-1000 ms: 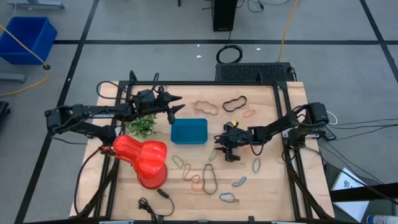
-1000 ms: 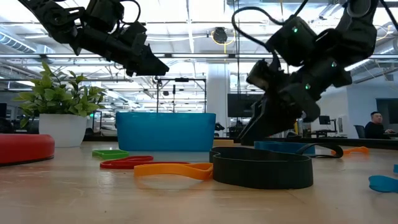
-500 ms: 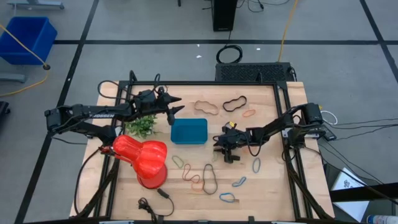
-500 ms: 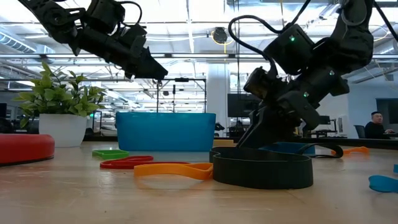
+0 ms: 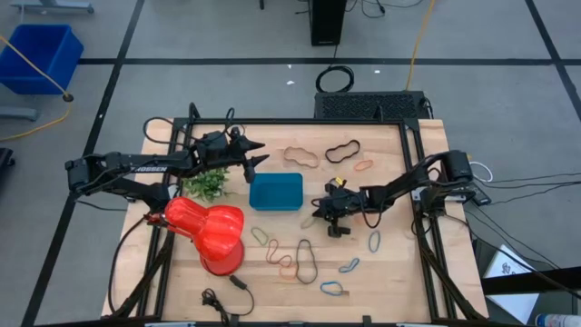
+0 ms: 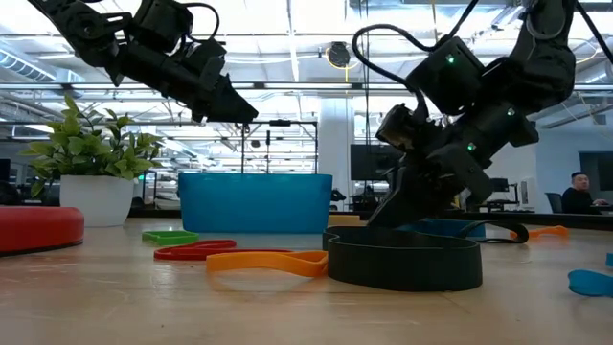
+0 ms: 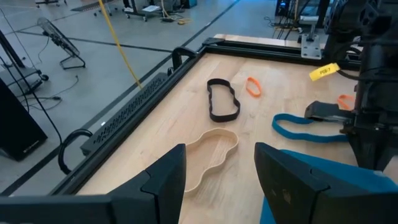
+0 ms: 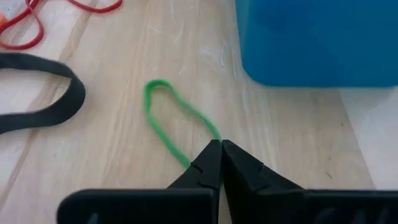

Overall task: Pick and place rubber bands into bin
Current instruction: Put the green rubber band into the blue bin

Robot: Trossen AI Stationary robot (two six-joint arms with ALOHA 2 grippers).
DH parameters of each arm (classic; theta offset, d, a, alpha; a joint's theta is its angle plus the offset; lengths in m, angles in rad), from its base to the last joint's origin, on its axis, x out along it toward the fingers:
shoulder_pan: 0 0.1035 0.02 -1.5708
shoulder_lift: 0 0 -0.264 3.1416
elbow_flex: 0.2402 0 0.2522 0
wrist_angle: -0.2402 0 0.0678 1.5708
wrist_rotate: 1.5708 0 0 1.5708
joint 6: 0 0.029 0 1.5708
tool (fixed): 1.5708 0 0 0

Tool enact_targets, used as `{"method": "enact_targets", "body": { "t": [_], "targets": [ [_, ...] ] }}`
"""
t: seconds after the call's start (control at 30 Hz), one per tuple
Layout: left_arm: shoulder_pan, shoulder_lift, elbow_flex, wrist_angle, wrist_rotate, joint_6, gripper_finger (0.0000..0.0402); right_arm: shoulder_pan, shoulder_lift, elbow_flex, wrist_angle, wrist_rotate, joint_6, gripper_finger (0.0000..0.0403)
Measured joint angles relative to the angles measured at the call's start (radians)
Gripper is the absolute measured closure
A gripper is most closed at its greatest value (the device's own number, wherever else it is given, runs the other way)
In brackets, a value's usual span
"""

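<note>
The teal bin (image 5: pixel 276 192) stands mid-table. Rubber bands lie scattered around it. A thin green band (image 8: pixel 168 118) lies flat just right of the bin's near right corner, also seen in the high view (image 5: pixel 309 225). My right gripper (image 8: pixel 221 155) is down at the table there, shut on that band's end. In the low view its tips are hidden behind a wide black band (image 6: pixel 402 259). My left gripper (image 5: pixel 259 154) hovers open above the bin's far left corner, touching nothing; its wrist view looks past a tan band (image 7: pixel 211 155). My right gripper pinches the green band's end nearest it (image 8: pixel 191 163) between its two fingertips. The fingers slant down from the table's right side. The band's two strands run out from the tips, and the loop's remainder (image 8: pixel 155 90) lies slack on the table.
A red desk lamp and a potted green plant (image 5: pixel 208 183) stand left of the bin. Tan (image 5: pixel 300 157), black (image 5: pixel 342 150) and orange (image 5: pixel 364 166) bands lie at the far side. Black, pink, green and blue bands (image 5: pixel 349 265) lie near the front.
My right gripper has sunk toward the table and shut on the green band beside the bin.
</note>
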Motion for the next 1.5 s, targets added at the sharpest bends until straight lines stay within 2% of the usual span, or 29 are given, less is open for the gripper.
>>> {"method": "enact_targets", "body": {
  "t": [0.3, 0.4, 0.57, 0.7, 0.77, 0.83, 0.97, 1.17, 1.5],
  "targets": [
    [0.000, 0.000, 0.000, 0.000, 0.000, -0.007, 0.0206, 0.000, -0.191, 0.000, 0.004, 0.009, -0.103, 0.0402],
    [0.000, 0.000, 0.000, 0.000, 0.000, -0.007, 0.0206, 0.000, -0.285, 0.000, 0.015, 0.051, -0.169, 0.0402],
    [0.000, 0.000, 0.000, 0.001, 0.000, -0.007, 0.0206, 0.000, -0.416, 0.002, 0.124, 0.133, -0.318, 0.0402],
    [0.000, 0.000, 0.000, 0.002, 0.000, -0.006, 0.0206, -0.003, -0.449, 0.008, 0.218, 0.108, -0.451, 0.0402],
    [0.000, 0.000, 0.000, 0.003, 0.000, -0.006, 0.0206, -0.011, -0.448, 0.050, 0.159, 0.057, -0.482, 0.0403],
    [0.000, 0.000, 0.000, 0.003, 0.000, -0.006, 0.0206, -0.023, -0.435, 0.123, 0.021, 0.013, -0.492, 0.0403],
    [0.000, 0.000, 0.000, 0.003, 0.000, -0.006, 0.0206, -0.048, -0.358, 0.258, -0.168, 0.003, -0.484, 0.0403],
    [0.000, 0.000, 0.000, 0.002, 0.000, -0.006, 0.0206, -0.081, -0.211, 0.355, -0.166, 0.003, -0.490, 0.0403],
    [0.000, 0.000, 0.000, 0.000, 0.000, -0.005, 0.0206, -0.119, 0.022, 0.373, -0.058, 0.004, -0.445, 0.0403]
  ]
}}
